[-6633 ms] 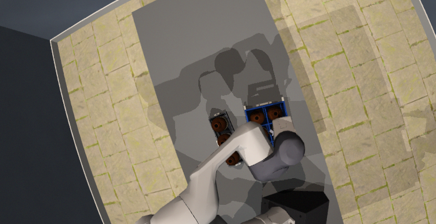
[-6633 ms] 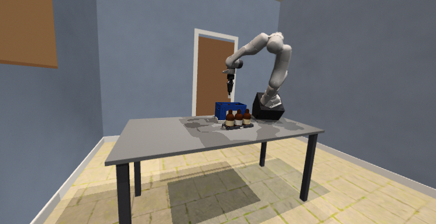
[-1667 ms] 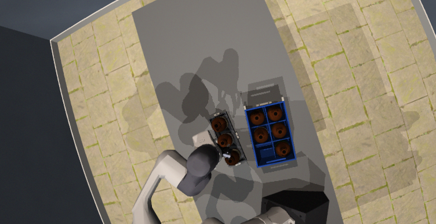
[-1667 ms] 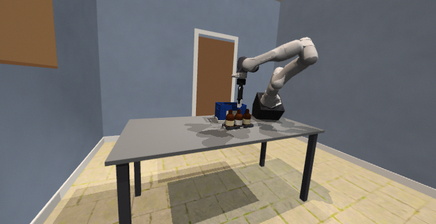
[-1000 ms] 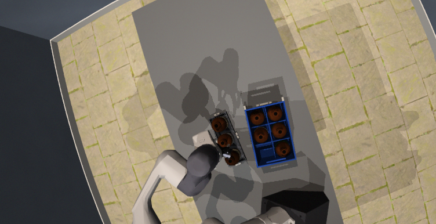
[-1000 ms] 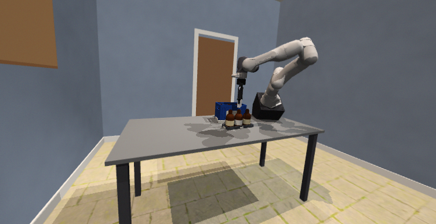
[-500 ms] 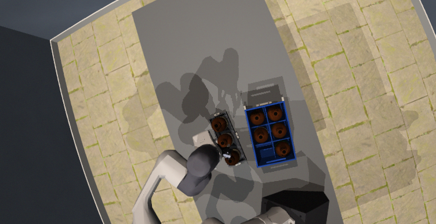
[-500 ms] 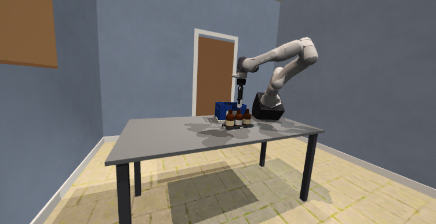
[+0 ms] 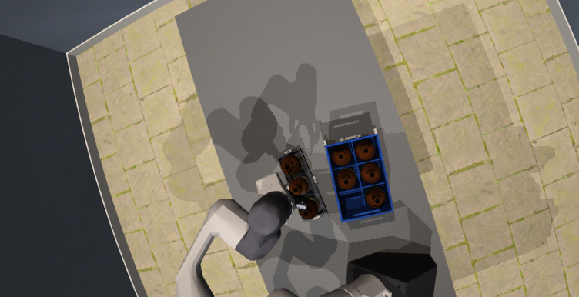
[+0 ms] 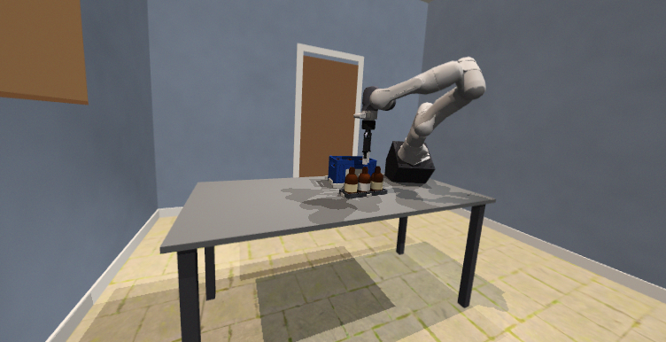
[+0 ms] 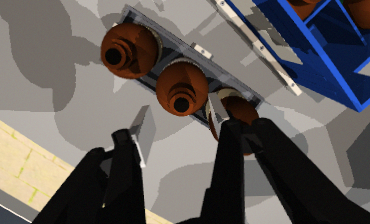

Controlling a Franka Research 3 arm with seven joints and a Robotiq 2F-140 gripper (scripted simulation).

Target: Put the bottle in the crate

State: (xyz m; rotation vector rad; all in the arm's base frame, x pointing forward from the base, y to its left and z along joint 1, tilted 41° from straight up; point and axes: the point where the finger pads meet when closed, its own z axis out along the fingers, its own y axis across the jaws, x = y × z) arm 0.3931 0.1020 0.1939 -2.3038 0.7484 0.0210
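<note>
Three brown bottles stand upright in a dark tray (image 9: 302, 185) on the grey table; the tray also shows in the side view (image 10: 363, 191). To its right is the blue crate (image 9: 359, 177) with several bottles and one empty slot (image 9: 353, 204) at its near left corner. My gripper (image 11: 181, 112) points down above the near end of the tray, fingers partly apart with nothing between them. In the wrist view the far bottle (image 11: 131, 44) and the middle bottle (image 11: 182, 90) are clear of the fingers. The near bottle (image 11: 236, 117) is partly hidden behind my right finger. The fingertips (image 10: 366, 157) hang just above the bottle tops.
The robot's black base (image 9: 391, 272) stands at the near end of the table, close to the crate. The crate (image 10: 344, 167) stands behind the tray in the side view. The table edge runs to the left of the tray, near my arm's wrist (image 9: 269, 214).
</note>
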